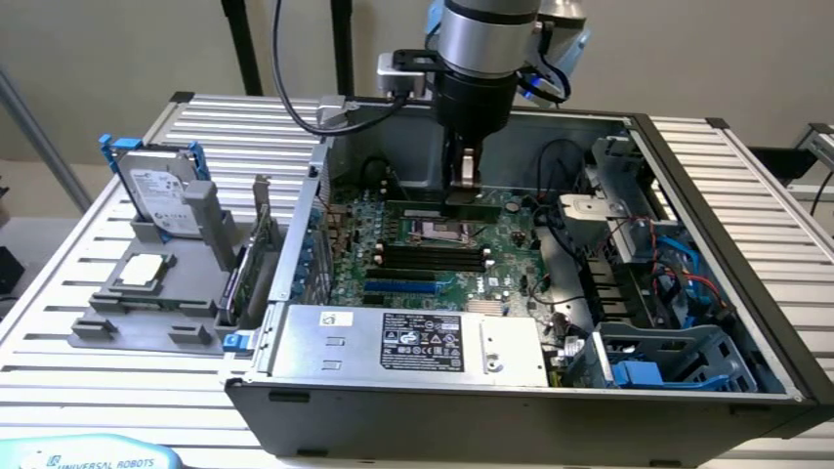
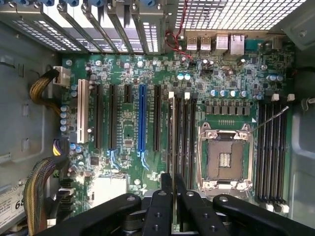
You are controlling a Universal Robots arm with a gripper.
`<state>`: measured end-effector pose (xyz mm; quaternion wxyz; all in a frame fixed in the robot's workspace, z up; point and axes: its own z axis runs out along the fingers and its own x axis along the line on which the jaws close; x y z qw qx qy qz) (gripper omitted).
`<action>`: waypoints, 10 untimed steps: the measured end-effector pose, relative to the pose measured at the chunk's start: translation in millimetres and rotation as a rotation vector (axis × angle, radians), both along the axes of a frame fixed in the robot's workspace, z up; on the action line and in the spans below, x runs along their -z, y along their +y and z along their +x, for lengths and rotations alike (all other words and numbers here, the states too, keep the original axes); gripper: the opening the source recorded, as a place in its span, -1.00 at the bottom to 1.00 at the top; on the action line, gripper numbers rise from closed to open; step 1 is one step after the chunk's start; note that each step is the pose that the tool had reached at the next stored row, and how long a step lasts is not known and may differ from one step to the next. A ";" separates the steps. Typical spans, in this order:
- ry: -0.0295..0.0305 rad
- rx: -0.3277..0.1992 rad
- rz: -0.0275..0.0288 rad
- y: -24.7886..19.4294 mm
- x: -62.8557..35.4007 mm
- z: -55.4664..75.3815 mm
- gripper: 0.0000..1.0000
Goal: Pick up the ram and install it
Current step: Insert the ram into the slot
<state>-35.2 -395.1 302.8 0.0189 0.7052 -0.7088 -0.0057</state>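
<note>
My gripper point(image 1: 462, 186) reaches down into the open computer case point(image 1: 729, 244), over the green motherboard point(image 1: 489, 269). It is shut on the ram point(image 1: 450, 207), a thin green stick hanging level just below the fingers. In the wrist view the ram point(image 2: 172, 128) shows edge-on as a narrow pale line running out from between the black fingers point(image 2: 162, 196) of the gripper point(image 2: 173, 181). It lies along the bank of dark memory slots point(image 2: 186, 137) beside the open processor socket point(image 2: 224, 157). Whether it touches a slot I cannot tell.
A second bank of slots point(image 2: 273, 147) lies on the socket's other side. The power supply point(image 1: 404, 337), cables point(image 1: 678, 278) and a blue drive bay point(image 1: 651, 369) crowd the case. On the exterior view's left, a grey fixture holds a silver hard drive point(image 1: 163, 195), a chip point(image 1: 141, 269) and an upright dark card point(image 1: 248, 256).
</note>
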 end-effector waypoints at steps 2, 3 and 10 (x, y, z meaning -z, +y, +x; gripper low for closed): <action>-0.0001 -0.001 0.0002 0.0 3.8 0.1 -0.73; 0.0000 -0.002 0.0002 0.0 5.6 0.1 -0.73; 0.0001 -0.015 0.0000 0.0 18.3 0.1 -0.73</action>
